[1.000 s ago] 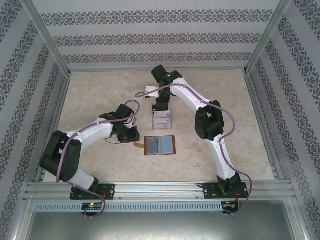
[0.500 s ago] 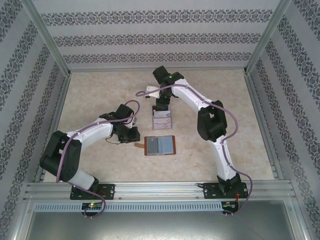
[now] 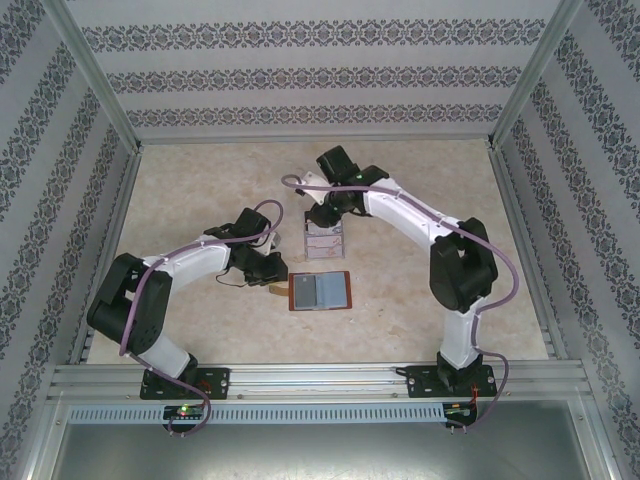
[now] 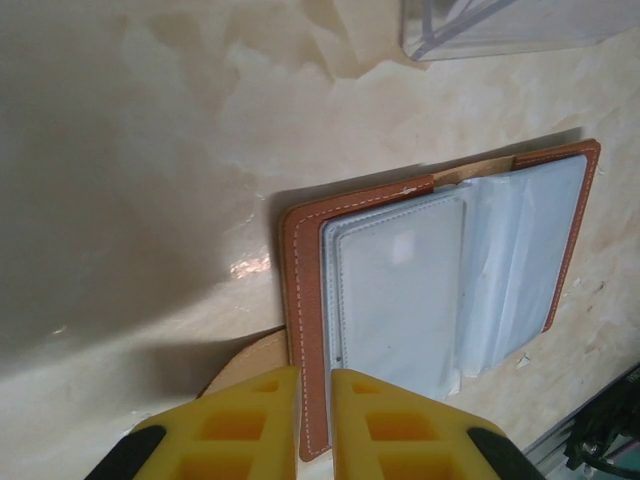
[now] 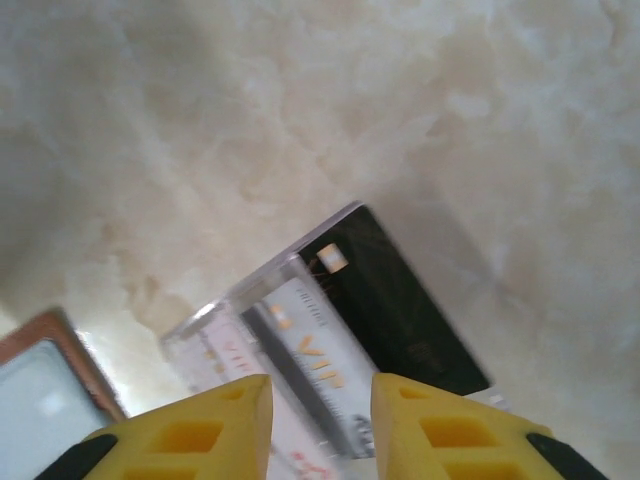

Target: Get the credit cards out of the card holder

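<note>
The card holder [image 3: 320, 291] lies open and flat on the table, with a brown leather rim and pale grey-blue sleeves [image 4: 400, 290]. My left gripper [image 4: 315, 395] is shut to a narrow slit right over its left leather edge, beside the strap tab [image 4: 245, 362]. A black credit card [image 5: 400, 300] and a whitish VIP card [image 5: 315, 365] stand in a clear plastic stand [image 3: 323, 241] behind the holder. My right gripper [image 5: 320, 400] hangs over that stand with its jaws apart and nothing between them. That view is blurred.
Patterned walls and aluminium rails [image 3: 110, 110] close in the beige table on three sides. The stand's clear corner [image 4: 500, 25] sits close behind the holder. The right arm's elbow [image 3: 460, 270] reaches out to the right.
The right arm swung its elbow out to the right and turned its wrist over the stand. The left arm shifted slightly right toward the holder's edge. The holder and stand stayed put.
</note>
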